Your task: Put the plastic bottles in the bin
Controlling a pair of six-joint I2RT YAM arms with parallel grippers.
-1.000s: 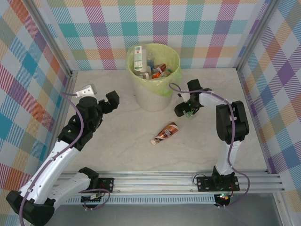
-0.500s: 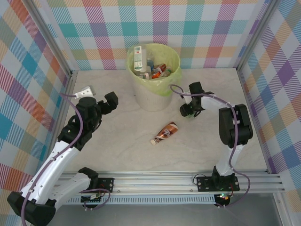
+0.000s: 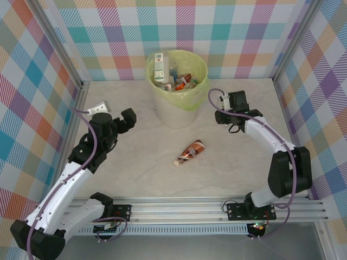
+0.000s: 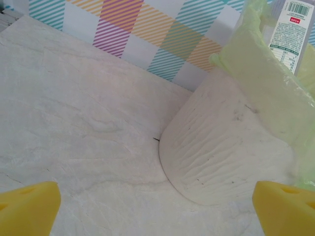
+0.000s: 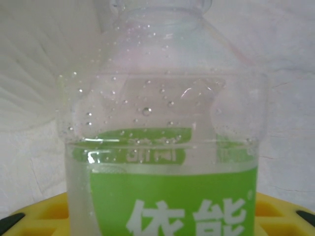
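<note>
A clear plastic bottle with a green label (image 5: pixel 167 196) stands close in the right wrist view, and my right gripper (image 5: pixel 162 219) is shut on it, yellow pads (image 5: pixel 283 211) on either side. From above, the right gripper (image 3: pixel 224 111) hovers just right of the bin (image 3: pixel 177 115). The beige bin has a pale yellow-green bag and holds several bottles (image 3: pixel 184 81). One brown-labelled bottle (image 3: pixel 190 153) lies on the table in front of the bin. My left gripper (image 3: pixel 115 112) is open and empty, left of the bin (image 4: pixel 221 147), with its yellow fingertips (image 4: pixel 27 209) far apart.
A white carton (image 3: pixel 159 67) sticks up from the bin's left side, its barcode end (image 4: pixel 293 24) in the left wrist view. Checked walls and metal posts (image 3: pixel 81 92) enclose the table. The rail (image 3: pixel 184 208) with both arm bases runs along the near edge.
My right gripper has shut on the green-labelled bottle, and the right arm has swung out to the right with its wrist turned. The left arm has hardly moved.
</note>
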